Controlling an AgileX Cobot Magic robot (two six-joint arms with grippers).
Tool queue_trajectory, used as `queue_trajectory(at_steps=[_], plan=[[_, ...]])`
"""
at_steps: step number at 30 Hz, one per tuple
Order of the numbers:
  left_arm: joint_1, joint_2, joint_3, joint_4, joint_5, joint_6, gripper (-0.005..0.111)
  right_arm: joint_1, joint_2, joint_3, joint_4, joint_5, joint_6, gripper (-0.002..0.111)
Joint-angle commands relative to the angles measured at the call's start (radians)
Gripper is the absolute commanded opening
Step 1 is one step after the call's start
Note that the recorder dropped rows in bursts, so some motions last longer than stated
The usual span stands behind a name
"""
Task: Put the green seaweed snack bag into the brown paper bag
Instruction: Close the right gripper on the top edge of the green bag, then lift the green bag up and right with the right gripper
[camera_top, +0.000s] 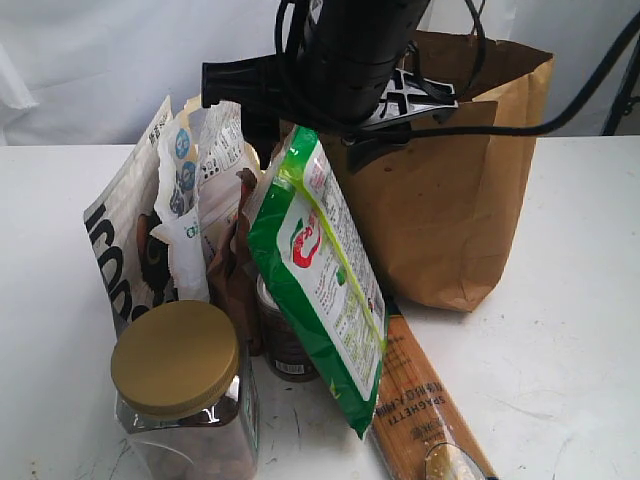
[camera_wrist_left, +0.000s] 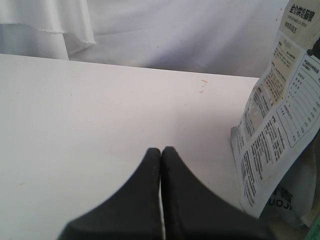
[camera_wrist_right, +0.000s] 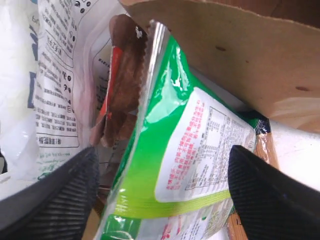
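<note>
The green seaweed snack bag (camera_top: 320, 280) stands tilted among other groceries, its top edge next to the front wall of the brown paper bag (camera_top: 450, 200). The paper bag stands upright behind it with its mouth open. My right gripper (camera_top: 310, 125) hangs over the snack bag's top, open. In the right wrist view the snack bag (camera_wrist_right: 170, 150) lies between the two spread fingers of my right gripper (camera_wrist_right: 162, 155), and neither pad touches it. The paper bag's wall (camera_wrist_right: 225, 55) is just beyond. My left gripper (camera_wrist_left: 161, 150) is shut on nothing above bare white table.
A gold-lidded jar (camera_top: 180, 360) stands in front. The orange spaghetti packet (camera_top: 420, 410) lies by the snack bag's foot. A white pouch with blue circles (camera_top: 185, 200), a black-and-white pouch (camera_top: 125, 240), a dark-brown foil pouch (camera_top: 235, 270) and a can (camera_top: 285, 340) crowd the left.
</note>
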Motion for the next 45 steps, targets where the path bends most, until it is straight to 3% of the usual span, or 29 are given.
queue_trajectory(at_steps=[1,14,27,34,35,45], plan=[[-0.005,-0.004,0.005,0.002,-0.009,-0.001,0.0,-0.008,0.007,0.017,0.031,0.0,-0.004,0.066],[-0.005,-0.004,0.005,0.002,-0.009,-0.001,0.0,-0.008,0.054,0.037,0.042,0.0,-0.006,0.063],[-0.005,-0.004,0.005,0.002,-0.009,-0.001,0.0,-0.008,0.052,0.037,0.043,0.0,-0.02,0.035],[-0.005,-0.004,0.005,0.002,-0.009,-0.001,0.0,-0.008,0.011,0.037,0.043,0.0,-0.083,0.009],[-0.005,-0.004,0.005,0.002,-0.009,-0.001,0.0,-0.008,-0.009,0.037,0.043,0.0,-0.112,0.0],[-0.005,-0.004,0.005,0.002,-0.009,-0.001,0.0,-0.008,-0.231,0.223,0.07,0.0,-0.258,0.0]])
